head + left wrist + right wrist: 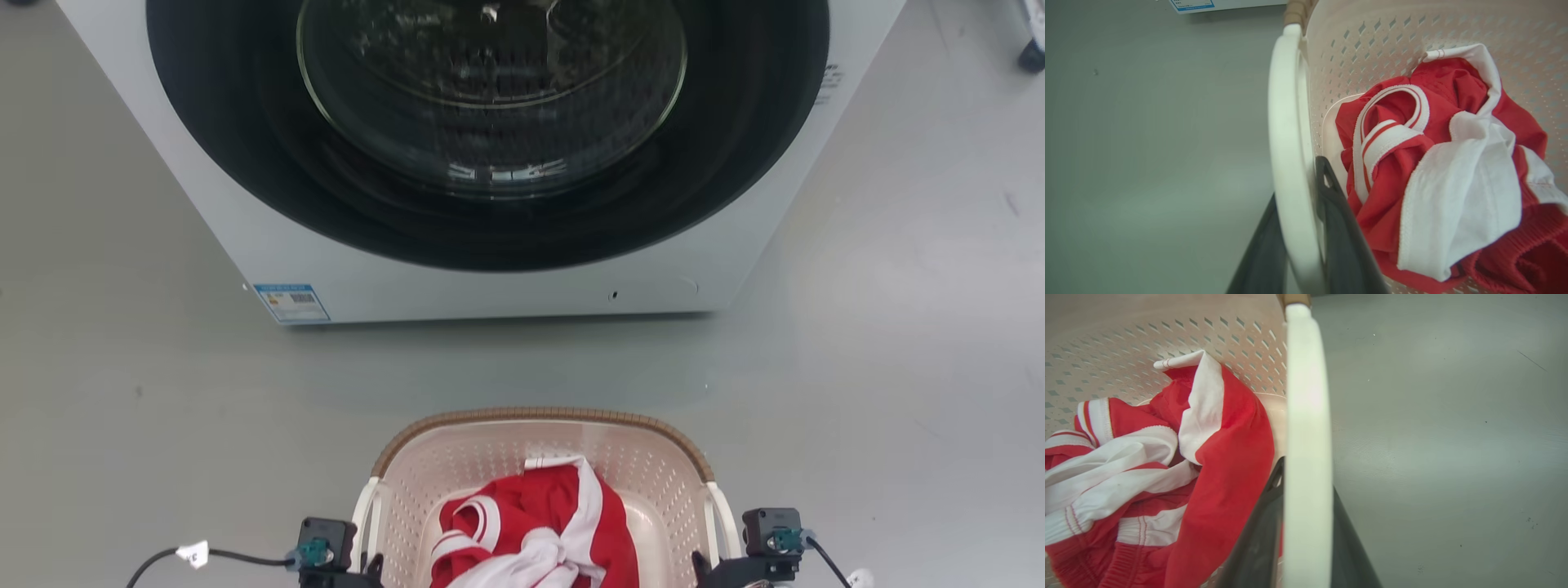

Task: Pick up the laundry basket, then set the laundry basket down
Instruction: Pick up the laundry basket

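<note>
The laundry basket (490, 469) is sitting at the near middle of the scene, over the grey floor (163, 392); I cannot tell whether it is resting on it. A red-and-white garment (535, 523) is lying crumpled inside. The left pincer (1299, 192) is clamping the basket's left handle (1286, 122) between its two dark fingers, and the right pincer (1308, 486) is gripping the right handle (1306, 416) the same way. A white washing machine (506, 286) is standing on the far side, its round glass door facing the basket.
</note>
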### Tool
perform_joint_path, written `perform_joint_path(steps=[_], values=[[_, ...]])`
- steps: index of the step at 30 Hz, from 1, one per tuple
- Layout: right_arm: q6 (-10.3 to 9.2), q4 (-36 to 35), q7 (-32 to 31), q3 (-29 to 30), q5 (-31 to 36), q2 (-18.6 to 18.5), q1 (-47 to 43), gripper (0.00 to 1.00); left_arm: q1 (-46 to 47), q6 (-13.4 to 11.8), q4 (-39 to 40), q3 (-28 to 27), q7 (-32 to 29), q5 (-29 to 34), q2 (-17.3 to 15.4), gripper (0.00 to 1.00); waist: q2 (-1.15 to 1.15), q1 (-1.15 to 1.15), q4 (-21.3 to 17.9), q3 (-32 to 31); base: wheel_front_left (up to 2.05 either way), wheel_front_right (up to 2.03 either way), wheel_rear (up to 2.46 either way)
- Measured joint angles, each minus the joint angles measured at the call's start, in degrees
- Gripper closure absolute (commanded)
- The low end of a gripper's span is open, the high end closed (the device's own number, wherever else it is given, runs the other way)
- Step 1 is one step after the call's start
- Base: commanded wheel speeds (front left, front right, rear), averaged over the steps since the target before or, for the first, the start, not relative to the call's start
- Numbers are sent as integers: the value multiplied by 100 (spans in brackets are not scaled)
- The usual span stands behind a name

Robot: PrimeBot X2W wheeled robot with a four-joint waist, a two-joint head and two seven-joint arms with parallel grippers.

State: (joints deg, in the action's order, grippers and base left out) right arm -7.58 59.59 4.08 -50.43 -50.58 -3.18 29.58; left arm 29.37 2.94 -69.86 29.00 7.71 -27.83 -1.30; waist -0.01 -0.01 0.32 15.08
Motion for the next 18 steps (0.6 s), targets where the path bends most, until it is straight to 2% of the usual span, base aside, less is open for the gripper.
perform_joint_path(steps=[18], values=[[-8,-14,-710,-526,-606,-12,-808,100,-874,-98,98,444,-570,-441,-56,100,0,0,-166,-1188,0,0,0]])
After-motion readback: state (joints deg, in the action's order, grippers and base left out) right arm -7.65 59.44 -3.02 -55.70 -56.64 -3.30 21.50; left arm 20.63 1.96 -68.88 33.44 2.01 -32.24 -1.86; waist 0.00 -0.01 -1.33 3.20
